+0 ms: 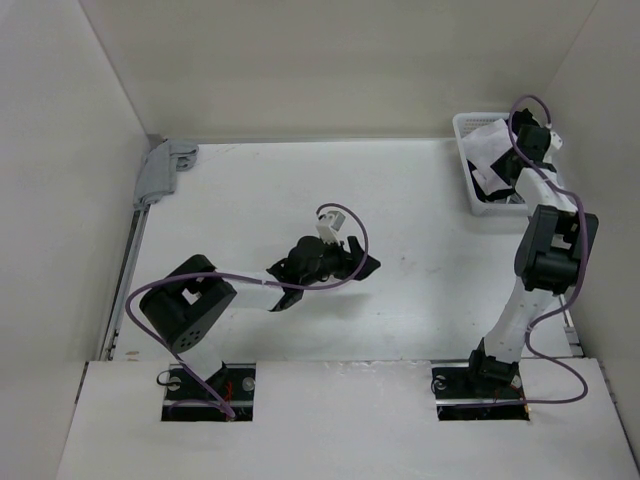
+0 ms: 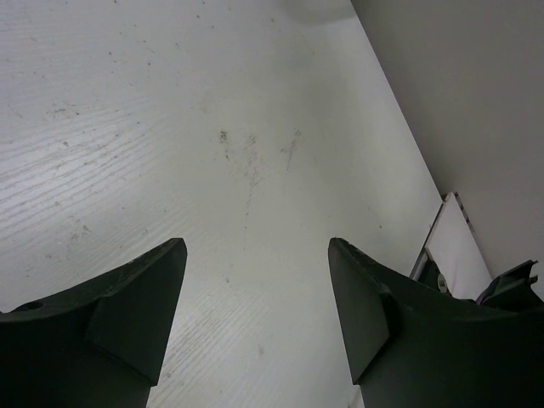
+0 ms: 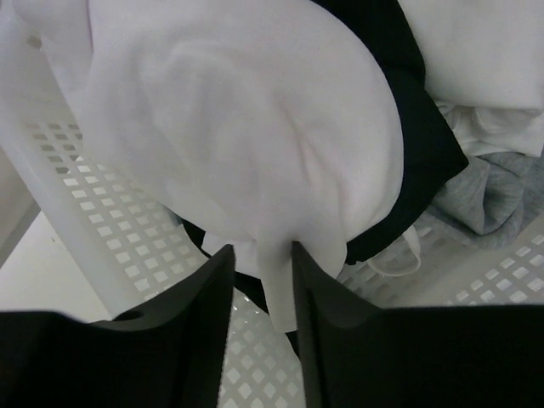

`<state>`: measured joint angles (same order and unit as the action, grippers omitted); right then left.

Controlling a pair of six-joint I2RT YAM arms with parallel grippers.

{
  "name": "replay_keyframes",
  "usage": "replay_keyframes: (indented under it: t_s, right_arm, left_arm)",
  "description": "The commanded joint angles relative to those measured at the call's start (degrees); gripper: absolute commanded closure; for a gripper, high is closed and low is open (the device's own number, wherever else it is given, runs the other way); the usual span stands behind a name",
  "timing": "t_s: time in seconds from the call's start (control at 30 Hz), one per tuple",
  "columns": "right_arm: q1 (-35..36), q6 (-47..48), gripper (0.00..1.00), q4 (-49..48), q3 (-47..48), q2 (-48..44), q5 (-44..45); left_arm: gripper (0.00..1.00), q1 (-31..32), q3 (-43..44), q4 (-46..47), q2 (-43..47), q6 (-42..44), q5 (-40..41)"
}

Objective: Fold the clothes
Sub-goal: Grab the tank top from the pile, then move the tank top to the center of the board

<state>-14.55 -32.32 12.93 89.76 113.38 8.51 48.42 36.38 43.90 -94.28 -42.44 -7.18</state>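
Note:
The clothes, a plain white garment point(image 3: 246, 144), lie heaped in a white perforated basket point(image 3: 76, 195) at the back right of the table point(image 1: 490, 140). My right gripper point(image 3: 262, 251) reaches into that basket point(image 1: 465, 125). Its jaws stand narrowly apart around a hanging fold of the white fabric. The fold touches the right finger, and a gap shows beside the left one. My left gripper point(image 2: 257, 242) hovers partly open over the bare white tabletop near the middle point(image 1: 368, 265), with nothing between its fingers.
Under and beside the white garment in the basket lie a black garment point(image 3: 425, 144) and a small grey cloth point(image 3: 493, 200). White walls enclose the table on three sides. A grey cloth lies at the back left corner.

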Motion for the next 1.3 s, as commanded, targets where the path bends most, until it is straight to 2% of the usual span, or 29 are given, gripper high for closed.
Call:
replay_keyframes:
  t_s: [0.0,0.07,0.17,0.2,0.3,0.37,0.47,0.73,0.93,1.03,1.2,1.27]
  right_arm:
    - [0.3,0.0,0.69,0.9,3.0,1.7,0.5]
    - [0.3,0.4,0.70,1.6,3.0,1.6,0.6]
    - [0.3,1.2,0.60,4.1,4.5,2.2,0.5]
    - [0.3,1.2,0.62,5.0,5.0,2.5,0.5]
    - [0.3,0.9,0.85,4.5,3.7,1.3,1.1]
    - [0.3,0.6,0.95,-0.3,0.2,-1.8,1.0]
    - [0.3,0.1,0.97,-5.2,-2.9,-7.5,0.9]
    - [4.6,0.1,0.97,-8.3,-2.9,-24.3,-1.6]
    - [15.2,2.2,0.98,-9.1,-1.2,-37.2,-3.7]
    - [26.2,5.1,0.97,-9.0,1.7,-44.0,-4.4]
    - [39.2,7.6,0.94,-9.1,3.1,-47.4,-7.9]
    - [42.0,5.3,0.93,-11.1,-2.4,-48.2,-8.6]
  left_arm:
    - [0.33,-0.5,-0.8,3.8,1.3,-0.5,-0.8]
    - [0.33,-0.5,-0.9,3.9,1.4,-0.5,-0.7]
    - [0.33,-0.7,-0.9,3.9,1.2,-0.7,-0.8]
    - [0.33,-0.7,-0.9,3.9,1.2,-0.8,-0.8]
    - [0.33,-0.8,-1.1,4.1,1.5,-0.9,-0.6]
    - [0.33,-1.0,-1.1,4.3,1.2,-0.9,-0.7]
    - [0.33,-1.2,-1.2,4.3,1.3,-1.2,-0.8]
    - [0.33,-1.6,-1.8,5.1,1.7,-1.4,-0.7]
    - [0.34,-6.1,-4.8,6.5,3.8,-3.4,1.3]
    - [0.34,-11.6,-8.2,7.3,6.1,-6.4,4.8]
    - [0.34,-20.2,-12.1,7.3,10.0,-11.0,5.2]
    - [0.34,-23.9,-13.5,7.3,12.5,-12.4,4.8]
